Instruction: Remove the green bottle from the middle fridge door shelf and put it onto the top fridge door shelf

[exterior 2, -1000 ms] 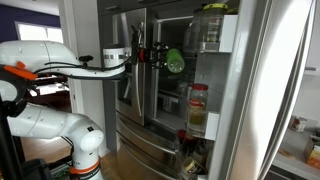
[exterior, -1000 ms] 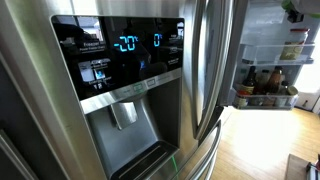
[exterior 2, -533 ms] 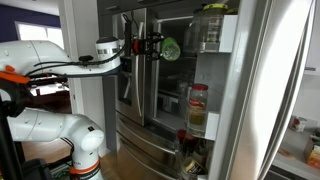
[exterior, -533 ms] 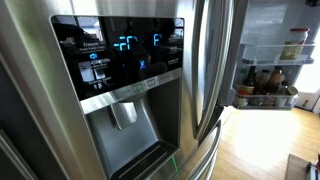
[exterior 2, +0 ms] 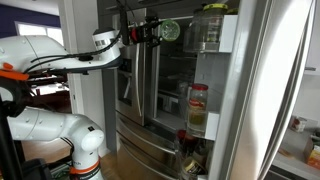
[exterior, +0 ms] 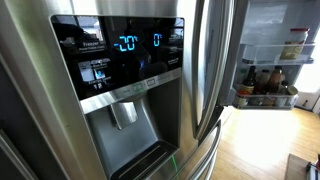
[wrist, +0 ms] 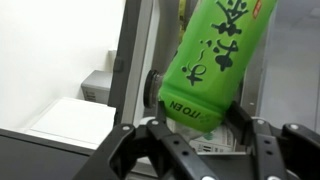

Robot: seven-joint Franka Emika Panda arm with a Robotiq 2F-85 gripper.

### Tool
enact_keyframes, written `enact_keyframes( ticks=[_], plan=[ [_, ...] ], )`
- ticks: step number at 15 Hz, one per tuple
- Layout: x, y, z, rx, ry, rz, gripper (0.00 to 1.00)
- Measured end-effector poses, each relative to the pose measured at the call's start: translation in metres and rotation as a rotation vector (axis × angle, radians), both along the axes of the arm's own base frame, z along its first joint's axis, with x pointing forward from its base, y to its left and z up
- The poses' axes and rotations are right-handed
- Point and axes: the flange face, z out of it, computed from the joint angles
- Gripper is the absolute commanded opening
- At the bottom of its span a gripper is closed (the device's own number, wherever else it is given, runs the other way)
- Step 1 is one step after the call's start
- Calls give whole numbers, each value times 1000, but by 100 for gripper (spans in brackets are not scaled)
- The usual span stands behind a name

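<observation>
One green bottle [exterior 2: 171, 31] is clasped near its cap end by the hand [exterior 2: 158, 32]; in the wrist view the fingers are pressed against both sides of its body. The bottle is carried in the air, lying across the hand, presumably so that its free end can be led in first. Just beyond it stands the top fridge door shelf [exterior 2: 226, 44], occupied by a clear lidded container [exterior 2: 208, 28]. Well below the hand, a red-and-white container [exterior 2: 198, 106] is kept on the middle shelf [exterior 2: 200, 132]. The lift appears done and the placing is not yet done; a gap beside the lidded container will probably be needed.
</observation>
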Motion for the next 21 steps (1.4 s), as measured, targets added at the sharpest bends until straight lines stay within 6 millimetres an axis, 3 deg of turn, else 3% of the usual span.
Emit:
enact_keyframes(
  ticks=[8,14,21],
  plan=[
    [21,-15,35,-69,-15,142,37],
    [8,-30,73,-36,-138,159,37],
    [11,-41,82,73,-307,197,37]
  ],
)
